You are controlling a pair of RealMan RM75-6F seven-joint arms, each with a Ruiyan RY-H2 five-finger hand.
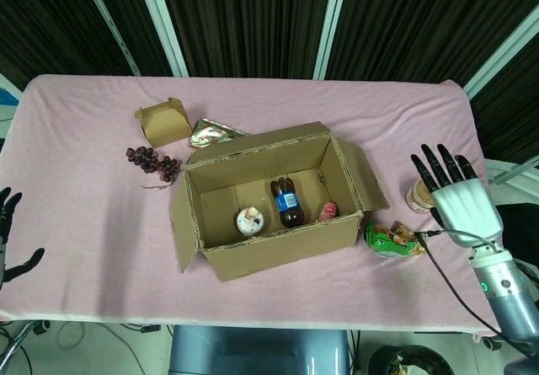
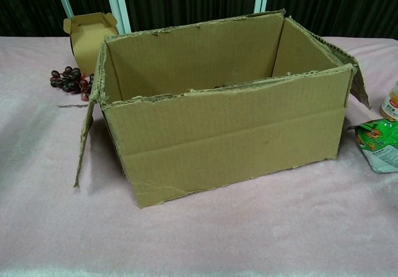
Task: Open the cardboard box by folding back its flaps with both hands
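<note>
Judging from both views, flaps look done: brown corrugated cardboard box [image 1: 269,206] sits mid-table on pink cloth [image 1: 84,181], its right flap [image 1: 369,181] folded out and down, left flap [image 1: 180,232] hanging outside too. Next move, I reckon, is just parking both arms w/o clipping anything. My right hand [image 1: 459,196] hovers beside box, well apart, palm flat, fingers splayed, holding nothing. Left hand [image 1: 8,236] is barely in shot at table edge; fingers seem spread, nothing held.
</note>
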